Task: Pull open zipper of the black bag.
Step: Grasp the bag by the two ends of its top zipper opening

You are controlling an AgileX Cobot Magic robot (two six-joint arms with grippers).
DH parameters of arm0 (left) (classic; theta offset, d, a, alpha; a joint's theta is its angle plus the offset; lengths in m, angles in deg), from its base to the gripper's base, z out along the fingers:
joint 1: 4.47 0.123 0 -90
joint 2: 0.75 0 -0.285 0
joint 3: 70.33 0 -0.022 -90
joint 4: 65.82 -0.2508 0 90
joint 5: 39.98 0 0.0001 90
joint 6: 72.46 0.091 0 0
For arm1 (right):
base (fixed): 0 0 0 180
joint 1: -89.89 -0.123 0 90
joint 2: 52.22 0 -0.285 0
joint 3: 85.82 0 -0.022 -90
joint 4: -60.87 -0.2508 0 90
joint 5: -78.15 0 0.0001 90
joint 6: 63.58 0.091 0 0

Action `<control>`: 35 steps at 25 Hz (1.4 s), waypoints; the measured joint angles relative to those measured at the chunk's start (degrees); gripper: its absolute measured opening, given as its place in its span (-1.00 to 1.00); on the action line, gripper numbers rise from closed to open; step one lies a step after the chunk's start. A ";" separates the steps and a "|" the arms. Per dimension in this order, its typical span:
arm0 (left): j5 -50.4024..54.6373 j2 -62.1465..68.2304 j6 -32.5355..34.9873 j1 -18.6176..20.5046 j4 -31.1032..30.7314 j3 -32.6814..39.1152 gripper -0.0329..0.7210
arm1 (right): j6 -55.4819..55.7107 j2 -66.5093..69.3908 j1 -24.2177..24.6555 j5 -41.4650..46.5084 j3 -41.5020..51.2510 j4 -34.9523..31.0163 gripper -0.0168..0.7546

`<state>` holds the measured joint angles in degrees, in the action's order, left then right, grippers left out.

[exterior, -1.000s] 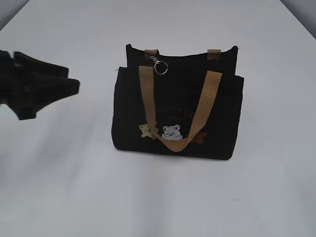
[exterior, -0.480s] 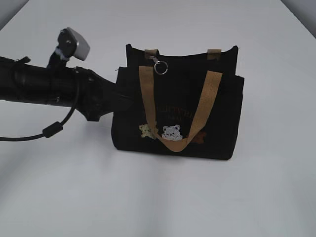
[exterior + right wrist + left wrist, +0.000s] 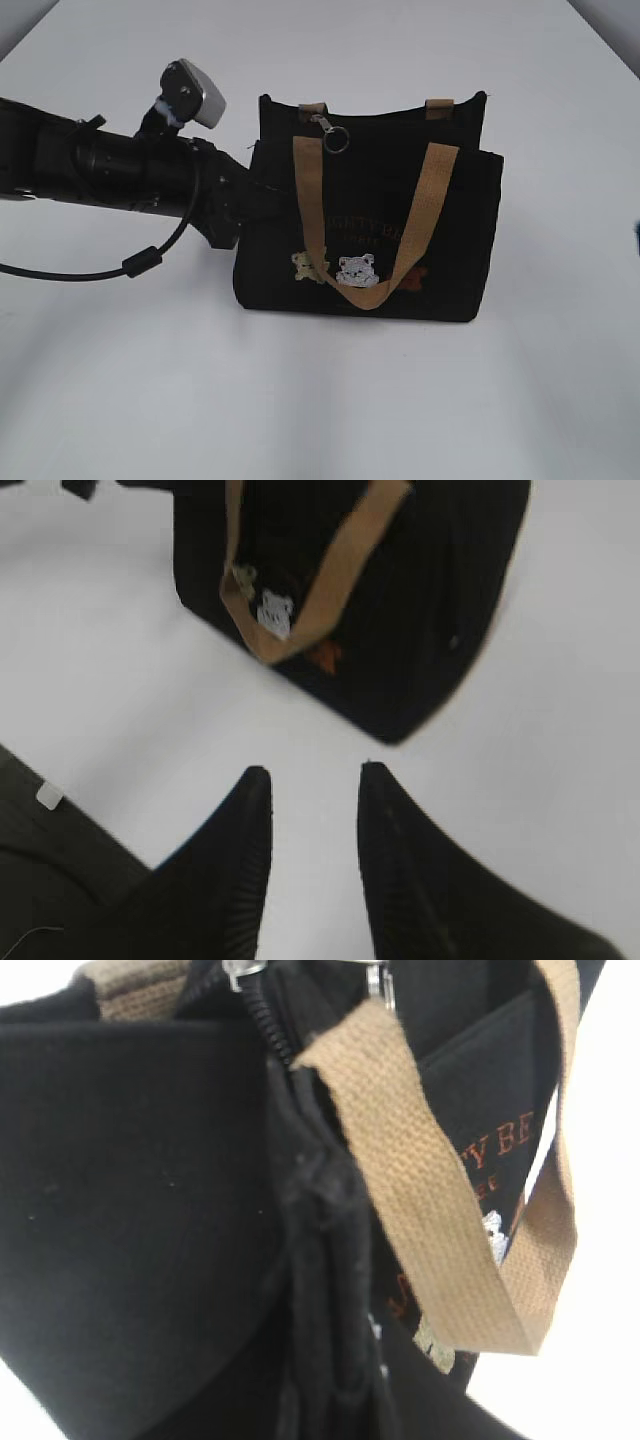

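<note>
The black bag [image 3: 400, 240] stands upright on the white table, its tan handle [image 3: 432, 205] hanging over the bear patches. The zipper [image 3: 262, 1020] runs along the top edge, and its silver ring pull [image 3: 337, 141] hangs at the top left. My left gripper [image 3: 246, 196] reaches in from the left and is shut on the bag's left side seam; bunched black fabric [image 3: 320, 1260] fills the left wrist view. My right gripper [image 3: 312, 785] hovers open above bare table in front of the bag [image 3: 420, 610], holding nothing.
The left arm [image 3: 110, 170] with its wrist camera [image 3: 192, 92] and a looping cable [image 3: 140, 265] lies across the left of the table [image 3: 320, 400]. White tabletop surrounds the bag on all sides.
The left arm swept in from the left edge to the bag's left side and its jaws closed there. The bag shifted slightly to the right. The right gripper moved too.
</note>
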<state>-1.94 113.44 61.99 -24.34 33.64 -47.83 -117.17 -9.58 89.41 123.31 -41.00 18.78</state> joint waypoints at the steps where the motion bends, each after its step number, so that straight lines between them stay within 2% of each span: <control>1: -0.02 0.00 0.00 0.00 0.00 0.00 -0.74 | -5.68 5.51 -0.14 -1.92 -1.29 -3.69 -0.33; 4: -0.02 0.00 0.00 -0.10 0.00 0.00 -0.74 | -19.61 22.32 -2.31 -4.78 -6.71 -11.42 -0.33; 6: -0.02 0.00 0.00 -0.10 0.00 0.00 -0.74 | -26.30 31.01 -5.15 -5.22 -11.74 -13.71 -0.33; 9: -0.02 0.00 0.00 -0.21 0.00 -0.02 -0.74 | -32.96 42.83 -10.16 -6.44 -19.67 -14.28 -0.33; 14: -0.02 0.00 0.00 -0.21 0.00 -0.02 -0.74 | -39.79 54.84 -15.20 -10.92 -30.00 -14.33 -0.33; 19: -0.02 0.00 0.00 -0.21 0.00 -0.02 -0.74 | -43.22 60.98 -18.75 -14.45 -34.82 -14.33 -0.33; 26: -0.02 0.00 0.00 -0.21 0.00 -0.02 -0.74 | -46.34 64.03 -21.94 -19.48 -35.16 -14.33 -0.33; 32: -0.14 0.00 0.00 -0.21 0.00 -0.02 -0.74 | -46.77 65.50 -22.49 -21.44 -35.20 -14.33 -0.34; 33: -0.19 0.00 0.00 -0.21 0.00 -0.02 -0.74 | -46.77 65.55 -22.49 -21.44 -35.20 -14.33 -0.37; 35: -0.25 0.00 0.00 -0.21 0.00 -0.02 -0.74 | -46.77 65.55 -22.49 -21.48 -35.20 -14.33 -0.58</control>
<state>-2.19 113.44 61.99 -24.55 33.64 -47.86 -163.94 55.97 66.92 101.83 -76.21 4.45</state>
